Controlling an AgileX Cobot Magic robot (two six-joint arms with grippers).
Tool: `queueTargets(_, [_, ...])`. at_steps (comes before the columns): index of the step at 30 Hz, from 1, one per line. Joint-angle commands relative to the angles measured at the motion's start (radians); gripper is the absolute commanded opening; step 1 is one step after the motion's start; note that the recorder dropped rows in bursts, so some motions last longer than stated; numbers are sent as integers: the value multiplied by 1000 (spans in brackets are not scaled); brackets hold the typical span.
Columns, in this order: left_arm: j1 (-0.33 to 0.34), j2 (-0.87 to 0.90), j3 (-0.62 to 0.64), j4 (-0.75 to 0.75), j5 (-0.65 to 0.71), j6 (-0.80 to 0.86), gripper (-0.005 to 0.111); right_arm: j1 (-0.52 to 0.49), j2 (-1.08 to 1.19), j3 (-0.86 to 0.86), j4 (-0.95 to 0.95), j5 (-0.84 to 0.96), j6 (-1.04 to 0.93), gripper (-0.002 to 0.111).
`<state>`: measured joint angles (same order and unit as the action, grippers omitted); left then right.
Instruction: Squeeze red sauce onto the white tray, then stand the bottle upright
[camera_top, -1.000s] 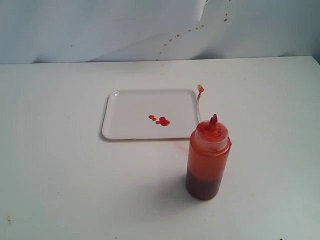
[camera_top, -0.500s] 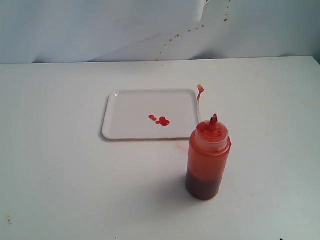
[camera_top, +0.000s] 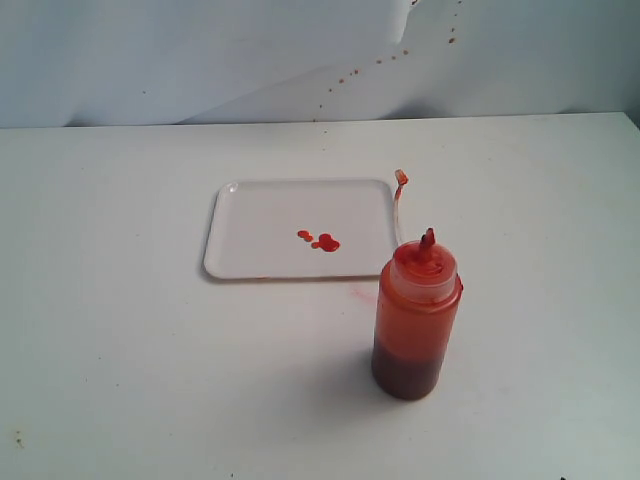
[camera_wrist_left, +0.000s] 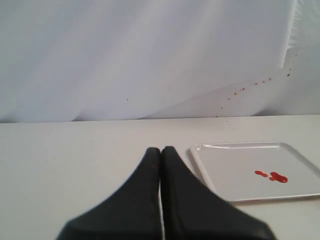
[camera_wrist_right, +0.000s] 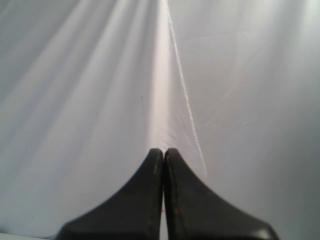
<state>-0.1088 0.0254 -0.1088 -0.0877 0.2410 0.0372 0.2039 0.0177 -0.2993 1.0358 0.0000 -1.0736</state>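
The bottle (camera_top: 417, 320) stands upright on the table, just in front of the white tray's right corner, its cap strap (camera_top: 399, 190) sticking up behind it. Dark red sauce fills its lower part. The white tray (camera_top: 260, 225) lies flat at mid-table with small blobs of red sauce (camera_top: 320, 241) on it. In the left wrist view my left gripper (camera_wrist_left: 161, 150) is shut and empty, beside the tray (camera_wrist_left: 225, 170) and its sauce blobs (camera_wrist_left: 273, 176). My right gripper (camera_wrist_right: 163, 151) is shut too, facing only the white backdrop. Neither gripper appears in the exterior view.
A faint pinkish smear (camera_top: 362, 294) stains the table between tray and bottle. A creased white backdrop (camera_top: 200, 60) with small brown spatter marks (camera_top: 350, 75) rises behind the table's far edge.
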Motion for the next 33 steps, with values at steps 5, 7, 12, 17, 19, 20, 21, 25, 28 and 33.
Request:
queueTargets(5, [1, -2, 109, -29, -126, -37, 0, -3, -2, 0, 1, 0, -1, 0])
queueTargets(7, [1, -2, 109, -11, -109, -32, 0, -3, -2, 0, 1, 0, -1, 0])
queueTargets(12, [1, -2, 109, 3, -97, -37, 0, -3, -2, 0, 1, 0, -1, 0])
queueTargets(17, [1, -2, 109, 136, 13, -152, 0, -3, -2, 0, 1, 0, -1, 0])
queueTargets(19, [1, -2, 109, 153, 34, -170, 0, -3, -2, 0, 1, 0, -1, 0])
queueTargets(20, [1, -2, 109, 153, 32, -170, 0, -3, -2, 0, 1, 0, -1, 0])
queueTargets(21, [1, -2, 109, 153, 30, -168, 0, -3, -2, 0, 1, 0, -1, 0])
queueTargets(25, [1, -2, 109, 153, 30, -168, 0, -3, -2, 0, 1, 0, -1, 0])
queueTargets(28, [1, -2, 109, 153, 30, -168, 0, -3, -2, 0, 1, 0, -1, 0])
queueTargets(33, [1, -2, 109, 153, 30, -168, 0, -3, -2, 0, 1, 0, -1, 0])
